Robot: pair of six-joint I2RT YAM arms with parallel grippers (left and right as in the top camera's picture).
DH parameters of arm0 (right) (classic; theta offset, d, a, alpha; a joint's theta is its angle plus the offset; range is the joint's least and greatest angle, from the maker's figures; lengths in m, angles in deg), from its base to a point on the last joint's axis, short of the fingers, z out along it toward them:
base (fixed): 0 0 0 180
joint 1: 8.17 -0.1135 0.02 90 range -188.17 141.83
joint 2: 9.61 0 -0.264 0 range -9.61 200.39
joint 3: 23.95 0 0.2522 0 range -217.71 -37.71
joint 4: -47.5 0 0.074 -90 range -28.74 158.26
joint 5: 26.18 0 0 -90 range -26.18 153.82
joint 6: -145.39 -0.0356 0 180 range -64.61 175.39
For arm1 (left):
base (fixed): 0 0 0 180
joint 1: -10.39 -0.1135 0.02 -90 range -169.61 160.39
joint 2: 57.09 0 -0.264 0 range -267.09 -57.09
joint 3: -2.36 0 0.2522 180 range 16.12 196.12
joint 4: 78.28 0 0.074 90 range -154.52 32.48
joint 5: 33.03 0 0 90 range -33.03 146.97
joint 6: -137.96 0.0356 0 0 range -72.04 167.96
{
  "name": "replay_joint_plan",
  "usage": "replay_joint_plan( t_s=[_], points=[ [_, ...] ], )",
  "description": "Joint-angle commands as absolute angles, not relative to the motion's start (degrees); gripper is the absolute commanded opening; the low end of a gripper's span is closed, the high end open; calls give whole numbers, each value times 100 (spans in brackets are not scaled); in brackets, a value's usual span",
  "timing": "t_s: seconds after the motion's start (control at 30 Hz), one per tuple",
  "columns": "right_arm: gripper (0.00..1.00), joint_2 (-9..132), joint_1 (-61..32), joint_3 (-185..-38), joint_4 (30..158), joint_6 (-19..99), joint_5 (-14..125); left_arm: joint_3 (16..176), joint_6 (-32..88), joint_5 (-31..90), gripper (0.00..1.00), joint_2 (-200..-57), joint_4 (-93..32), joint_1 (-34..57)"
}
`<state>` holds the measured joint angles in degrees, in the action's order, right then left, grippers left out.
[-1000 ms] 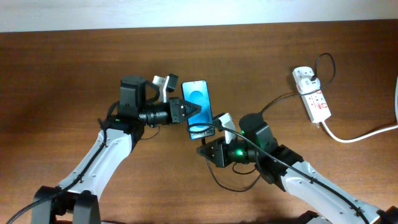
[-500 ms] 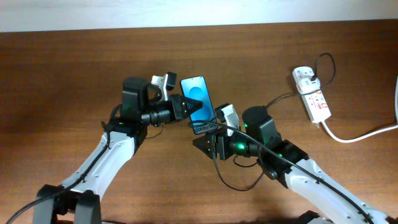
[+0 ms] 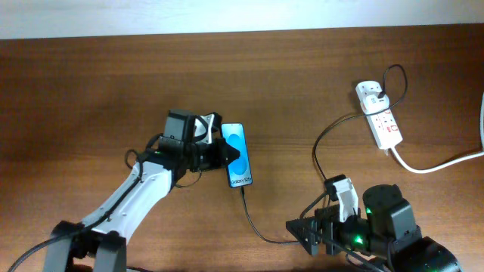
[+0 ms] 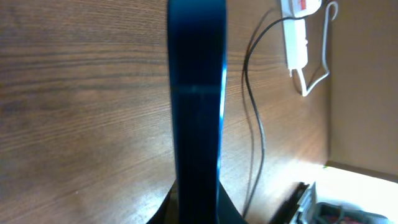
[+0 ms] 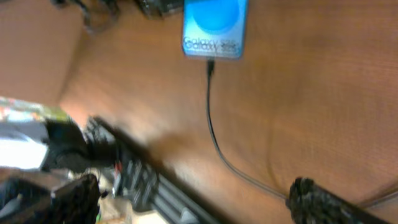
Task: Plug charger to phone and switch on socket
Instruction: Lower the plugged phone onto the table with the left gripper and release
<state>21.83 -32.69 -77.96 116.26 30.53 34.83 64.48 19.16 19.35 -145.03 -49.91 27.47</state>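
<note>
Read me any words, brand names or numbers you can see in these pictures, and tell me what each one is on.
"Galaxy S25": on the lit screen of the phone, right wrist view; blur doubles it and the last digit is uncertain.
The same line of text in the overhead view: small, but it reads "Galaxy S25"; anything after that is too small to read.
Red markings on the socket: too small to read.
No other text shows.

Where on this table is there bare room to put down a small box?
The table is bare at its far left, and along the far edge up to the socket. Crowded: around the phone in the left gripper, and near the charger and right gripper.
</note>
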Motion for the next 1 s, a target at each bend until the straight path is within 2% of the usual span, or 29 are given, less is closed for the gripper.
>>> replay_joint_plan(
  t_s=[0.0,0.13,0.2,0.63,0.87,0.9,0.97],
  points=[
    [98,2166,-3251,-7810,12033,3118,3623,6501,2369,2295,0,-15011,-5078,2857],
    [98,2166,-3251,-7801,12404,3118,4209,6501,2579,2553,2,-15804,-5030,2861],
    [98,2166,-3251,-7801,12544,3118,4204,6501,2576,2816,11,-15804,-5041,2861],
    [98,2166,-3251,-7799,12876,3118,4355,6501,2574,3456,45,-15804,-4619,2861],
    [98,2166,-3251,-7799,12957,3118,4357,6518,2550,3423,43,-15784,-4519,2833],
    [98,2166,-3251,-7799,13031,3118,4357,6671,2559,3436,39,-15653,-4162,2760],
    [98,2166,-3251,-7790,13051,3118,4357,7165,2860,3607,40,-14991,-3000,2542]
  ],
)
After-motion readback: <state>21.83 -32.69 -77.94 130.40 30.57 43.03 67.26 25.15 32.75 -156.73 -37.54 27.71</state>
